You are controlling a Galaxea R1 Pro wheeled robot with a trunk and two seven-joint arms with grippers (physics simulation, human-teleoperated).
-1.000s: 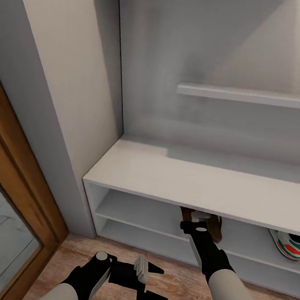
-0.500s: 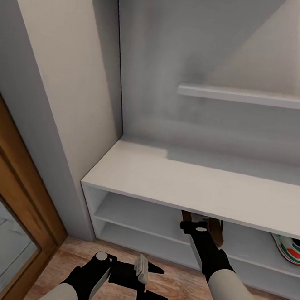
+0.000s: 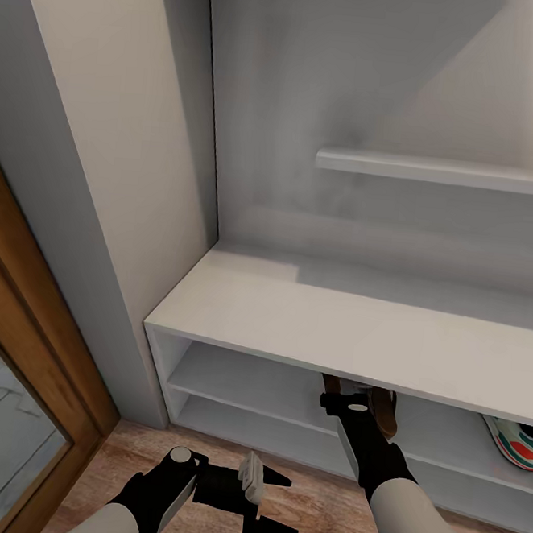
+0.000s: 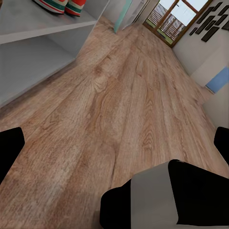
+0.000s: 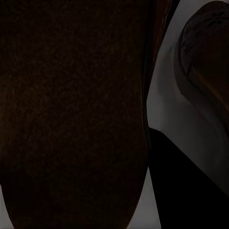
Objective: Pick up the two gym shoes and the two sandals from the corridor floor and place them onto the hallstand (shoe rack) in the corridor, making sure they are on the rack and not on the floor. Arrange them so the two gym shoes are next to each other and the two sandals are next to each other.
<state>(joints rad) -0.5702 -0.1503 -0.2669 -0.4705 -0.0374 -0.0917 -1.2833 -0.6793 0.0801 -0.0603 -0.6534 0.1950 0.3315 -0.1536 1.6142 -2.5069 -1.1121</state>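
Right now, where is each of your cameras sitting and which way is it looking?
Head view: high up, looking down at the hallstand; both arms show, left pincer open over the floor.
Left wrist view: low, looking along the floor; gym shoes on a shelf.
Right wrist view: pressed close against a dark brown sandal.
Shared: head and right wrist views both show the sandal.
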